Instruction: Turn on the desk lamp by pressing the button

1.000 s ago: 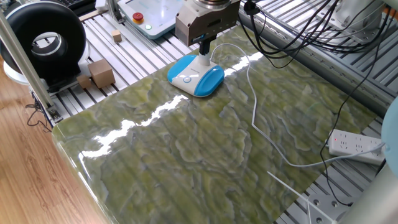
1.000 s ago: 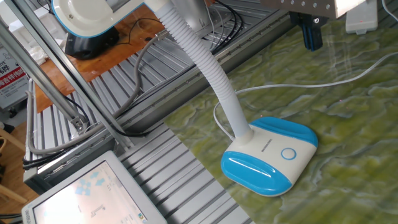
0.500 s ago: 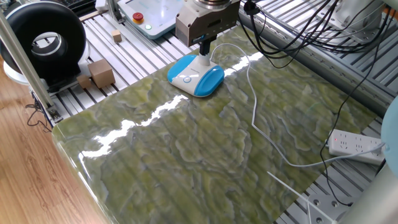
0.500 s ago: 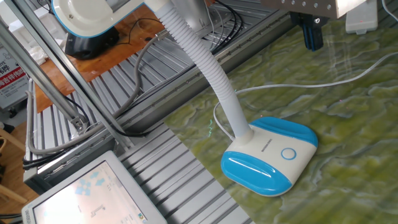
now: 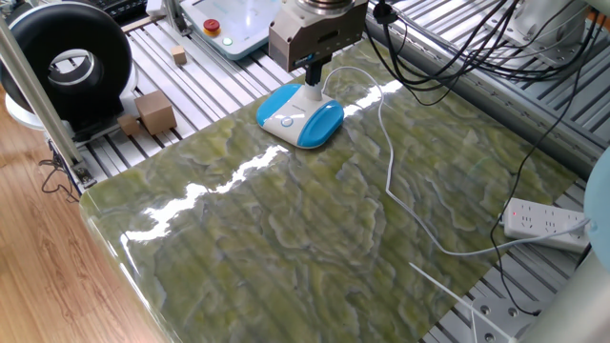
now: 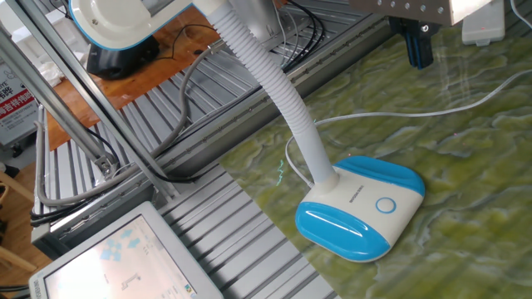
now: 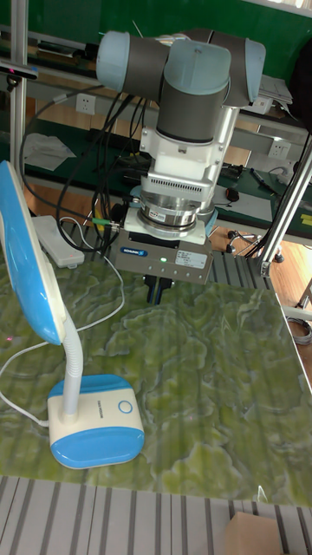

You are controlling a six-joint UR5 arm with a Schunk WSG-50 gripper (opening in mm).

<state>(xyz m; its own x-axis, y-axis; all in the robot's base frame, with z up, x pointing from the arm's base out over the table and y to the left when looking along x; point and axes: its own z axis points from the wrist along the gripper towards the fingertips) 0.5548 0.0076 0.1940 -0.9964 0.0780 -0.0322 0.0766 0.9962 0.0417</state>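
Note:
The desk lamp (image 5: 303, 118) stands on the green marble top near its far edge, with a blue and white base (image 6: 362, 209) and a ribbed white neck. Its blue head (image 7: 31, 260) hangs at the left of the tall fixed view. The button (image 6: 385, 205) is a small ringed circle on the base's white face (image 7: 124, 407). My gripper (image 7: 159, 289) hangs above the table behind the lamp base, apart from it. Its dark fingers (image 6: 418, 46) are pressed together as one block, shut on nothing. The lamp's white cord (image 5: 389, 152) trails across the table.
A white power strip (image 5: 543, 221) lies at the right edge. A grey panel with a red button (image 5: 212, 26) sits behind the lamp. Cardboard boxes (image 5: 152, 112) and a black round device (image 5: 67, 59) stand at the left. Black cables (image 5: 457, 48) hang at the back.

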